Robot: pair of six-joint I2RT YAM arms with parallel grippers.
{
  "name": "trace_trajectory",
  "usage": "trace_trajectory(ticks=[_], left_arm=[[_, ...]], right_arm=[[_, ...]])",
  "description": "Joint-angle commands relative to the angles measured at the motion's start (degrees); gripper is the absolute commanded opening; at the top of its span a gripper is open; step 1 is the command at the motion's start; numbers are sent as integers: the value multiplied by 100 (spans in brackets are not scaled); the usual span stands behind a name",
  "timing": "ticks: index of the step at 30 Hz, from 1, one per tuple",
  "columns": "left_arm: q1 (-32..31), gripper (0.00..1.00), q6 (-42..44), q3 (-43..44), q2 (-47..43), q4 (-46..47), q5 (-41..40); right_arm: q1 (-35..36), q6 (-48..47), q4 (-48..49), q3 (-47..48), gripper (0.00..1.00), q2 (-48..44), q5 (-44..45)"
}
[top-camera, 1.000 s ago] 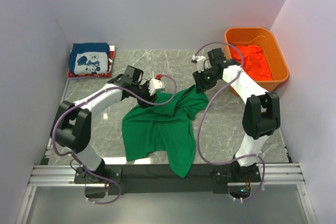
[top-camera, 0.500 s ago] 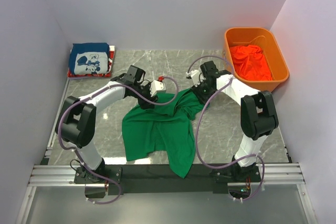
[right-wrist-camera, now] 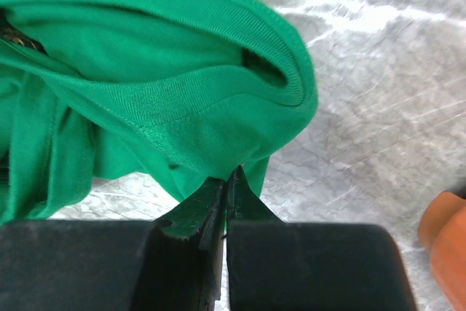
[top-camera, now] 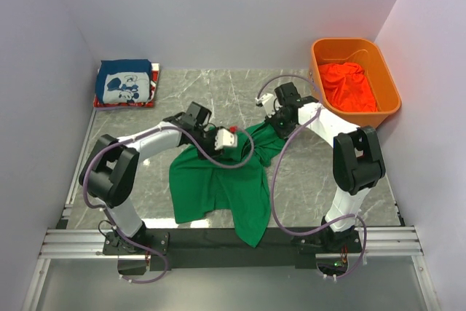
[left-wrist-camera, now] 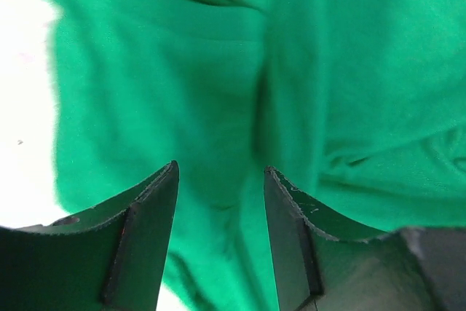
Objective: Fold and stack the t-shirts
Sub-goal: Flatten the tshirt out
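Note:
A bright green t-shirt [top-camera: 218, 180] lies crumpled in the middle of the table, its ribbed collar [right-wrist-camera: 280, 63] showing in the right wrist view. My right gripper [top-camera: 274, 124] [right-wrist-camera: 229, 174] is shut, its tips pinching the edge of the green t-shirt [right-wrist-camera: 182, 100] just below the collar. My left gripper [top-camera: 234, 142] [left-wrist-camera: 220, 171] hovers open over the shirt's upper part, with green cloth [left-wrist-camera: 328, 71] filling the view and nothing between its fingers. A folded dark blue t-shirt [top-camera: 125, 84] with white print rests on a red t-shirt [top-camera: 124, 104] at the far left.
An orange plastic bin [top-camera: 389, 101] stands at the far right and holds a crumpled orange-red t-shirt [top-camera: 348, 85]. The grey marble table [top-camera: 320, 172] is walled in on the left, back and right. A corner of the bin [right-wrist-camera: 444, 242] shows in the right wrist view.
My right gripper came down to the shirt's collar end and went from open to shut on its edge. My left gripper slid right over the shirt, still open.

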Motion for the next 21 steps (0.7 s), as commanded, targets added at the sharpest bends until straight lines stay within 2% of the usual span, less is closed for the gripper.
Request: trace_trajectory(ticks=[1, 8, 11, 12, 14, 15, 17, 21], left_arm=[[-204, 56, 627, -279, -259, 421, -209], [-336, 56, 909, -420, -75, 1044, -595], [-336, 45, 567, -316, 13, 1432, -842], [-284, 35, 497, -245, 40, 1423, -868], [-196, 27, 330, -35, 66, 1292, -781], [-73, 18, 251, 62, 110, 1204, -615], [85, 13, 14, 325, 197, 968, -343], [533, 5, -505, 1450, 723, -77, 501]], right_arm=[[14, 170, -66, 420, 0, -311, -79], [-4, 215, -172, 447, 0, -338, -141], [-30, 188, -207, 447, 0, -382, -132], [-48, 188, -250, 473, 0, -390, -141], [-92, 171, -277, 517, 0, -443, -193], [-109, 162, -303, 534, 0, -452, -228], [-162, 127, -330, 596, 0, -443, -264], [-197, 74, -383, 675, 0, -303, -334]])
